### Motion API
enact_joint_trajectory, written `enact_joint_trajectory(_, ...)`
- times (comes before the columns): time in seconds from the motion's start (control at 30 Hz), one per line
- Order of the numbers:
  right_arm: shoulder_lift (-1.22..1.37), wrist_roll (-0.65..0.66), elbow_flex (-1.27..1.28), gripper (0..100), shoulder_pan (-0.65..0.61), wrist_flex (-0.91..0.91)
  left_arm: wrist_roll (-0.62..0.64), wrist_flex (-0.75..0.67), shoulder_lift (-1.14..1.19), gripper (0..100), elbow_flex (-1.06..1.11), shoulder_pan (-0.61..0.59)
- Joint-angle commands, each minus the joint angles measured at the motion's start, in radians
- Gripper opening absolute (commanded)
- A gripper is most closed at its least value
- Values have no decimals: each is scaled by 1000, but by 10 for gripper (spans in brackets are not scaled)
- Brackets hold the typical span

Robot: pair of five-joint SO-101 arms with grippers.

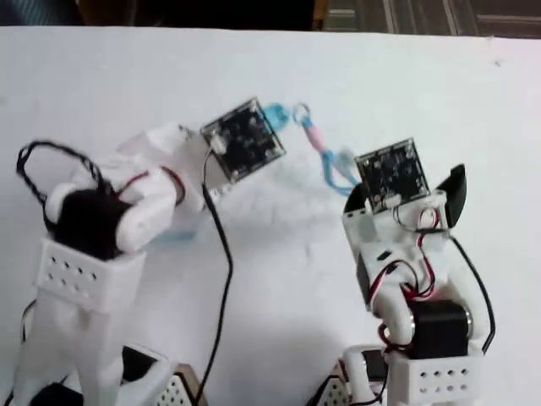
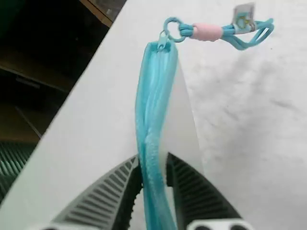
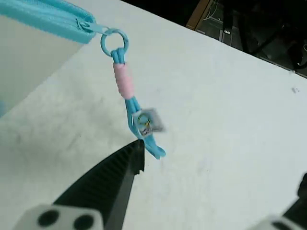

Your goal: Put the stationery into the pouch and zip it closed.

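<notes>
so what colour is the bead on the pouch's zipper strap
Pink bead, on a light blue strap; clearest in the left wrist view.

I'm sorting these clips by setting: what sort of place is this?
Likely a hobby or lab robotics bench: the left arm and right arm sit on a plain white table, exposed wiring trailing, with a dark room behind.
</notes>
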Motion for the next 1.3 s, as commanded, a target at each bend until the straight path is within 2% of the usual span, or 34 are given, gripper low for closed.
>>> enact_joint_trajectory(0.0, -16, 3, 17, 479, 10, -22, 189, 14, 5, 261, 49, 4)
enact_joint_trajectory(0.13, -16, 3, 23, 472, 12, -19, 385, 25, 4, 305, 11, 12)
enact_joint_trajectory(0.2, -16, 3, 23, 413, 35, -21, 454, 46, 4, 315, -32, 8)
enact_joint_trajectory(0.27, -16, 3, 23, 289, 68, -22, 505, 101, 1, 323, -100, 7)
enact_joint_trajectory(0.37, -16, 9, 23, 18, 124, -31, 543, 158, -33, 321, -195, 4)
enact_joint_trajectory(0.4, -16, 3, 31, 12, 142, -45, 549, 163, -50, 320, -210, 4)
enact_joint_trajectory(0.47, -27, 2, 64, 97, 193, -61, 551, 164, -97, 312, -203, -16)
enact_joint_trajectory(0.53, -50, 2, 106, 87, 220, -56, 549, 157, -159, 268, -149, -47)
enact_joint_trajectory(0.6, -104, 11, 163, 17, 231, -48, 522, 143, -236, 192, -49, -84)
enact_joint_trajectory(0.73, -292, 3, 319, 18, 226, -19, 422, 3, -418, 20, 250, -159)
enact_joint_trajectory(0.9, -588, 3, 603, 19, 226, -19, 433, -275, -639, 37, 674, -308)
enact_joint_trajectory(1.03, -553, 3, 720, 19, 226, -22, 431, -463, -796, 27, 956, -387)
enact_joint_trajectory(1.27, -587, 3, 913, 19, 229, -18, 433, -595, -1027, 27, 1326, -407)
